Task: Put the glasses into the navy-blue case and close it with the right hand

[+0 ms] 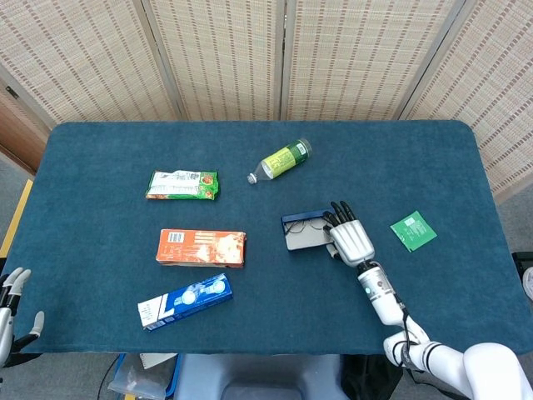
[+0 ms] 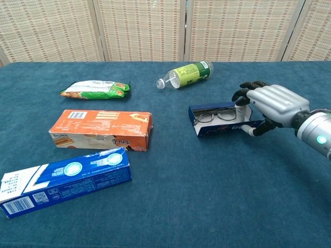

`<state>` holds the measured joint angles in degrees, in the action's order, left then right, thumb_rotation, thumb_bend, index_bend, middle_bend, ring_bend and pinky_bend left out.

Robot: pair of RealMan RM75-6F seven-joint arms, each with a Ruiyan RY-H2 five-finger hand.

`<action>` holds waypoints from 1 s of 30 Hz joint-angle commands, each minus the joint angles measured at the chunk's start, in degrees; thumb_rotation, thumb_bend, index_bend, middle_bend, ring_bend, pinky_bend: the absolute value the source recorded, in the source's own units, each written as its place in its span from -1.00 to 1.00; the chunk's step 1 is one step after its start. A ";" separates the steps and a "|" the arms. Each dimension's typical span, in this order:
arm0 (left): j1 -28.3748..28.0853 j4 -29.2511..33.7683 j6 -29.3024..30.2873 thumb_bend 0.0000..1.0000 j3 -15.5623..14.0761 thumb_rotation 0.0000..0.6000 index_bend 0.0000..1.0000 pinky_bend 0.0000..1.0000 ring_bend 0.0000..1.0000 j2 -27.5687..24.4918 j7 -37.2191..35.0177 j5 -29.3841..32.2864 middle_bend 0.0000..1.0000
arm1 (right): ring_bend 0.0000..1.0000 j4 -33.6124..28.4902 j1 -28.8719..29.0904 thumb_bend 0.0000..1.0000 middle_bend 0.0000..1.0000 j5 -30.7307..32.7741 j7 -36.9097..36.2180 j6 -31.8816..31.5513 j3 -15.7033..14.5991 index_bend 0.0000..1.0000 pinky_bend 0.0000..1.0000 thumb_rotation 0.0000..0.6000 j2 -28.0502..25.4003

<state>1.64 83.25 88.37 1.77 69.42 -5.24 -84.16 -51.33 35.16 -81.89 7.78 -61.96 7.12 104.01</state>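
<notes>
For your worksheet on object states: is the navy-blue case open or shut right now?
Open, partly folded: the glasses show inside the navy-blue case, and the right robot hand is at its lid.

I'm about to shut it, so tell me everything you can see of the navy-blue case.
The navy-blue case is a small, low box lying flat on the table's blue cloth, right of centre. Its pale-lined flap is tilted up, partly folded over, not shut. The glasses lie inside, lenses visible. The right hand grips its right end, fingers over the back edge.
</notes>
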 commanded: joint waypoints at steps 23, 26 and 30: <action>-0.64 1.39 -0.04 -0.15 -0.03 1.00 -0.87 -1.00 -1.00 -0.04 1.26 -0.94 -1.00 | -0.97 -19.13 -9.55 -0.15 -0.45 -5.77 4.04 -9.70 -8.66 0.28 -0.95 1.00 -13.82; -0.76 1.76 0.09 -0.15 -0.01 1.00 -0.87 -1.00 -1.00 -0.08 1.52 -1.20 -1.00 | -0.97 -22.12 -11.50 -0.14 -0.44 -6.73 4.66 -11.75 -9.99 0.28 -0.95 1.00 -15.98; -0.92 2.20 0.02 -0.15 -0.15 1.00 -0.87 -1.00 -1.00 -0.08 1.97 -1.54 -1.00 | -0.96 -23.47 -12.67 -0.13 -0.44 -6.86 5.01 -12.81 -9.96 0.28 -0.95 1.00 -17.06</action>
<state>0.74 85.45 88.40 1.63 69.34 -3.29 -85.68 -74.71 22.60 -88.72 12.69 -74.75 -2.87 87.07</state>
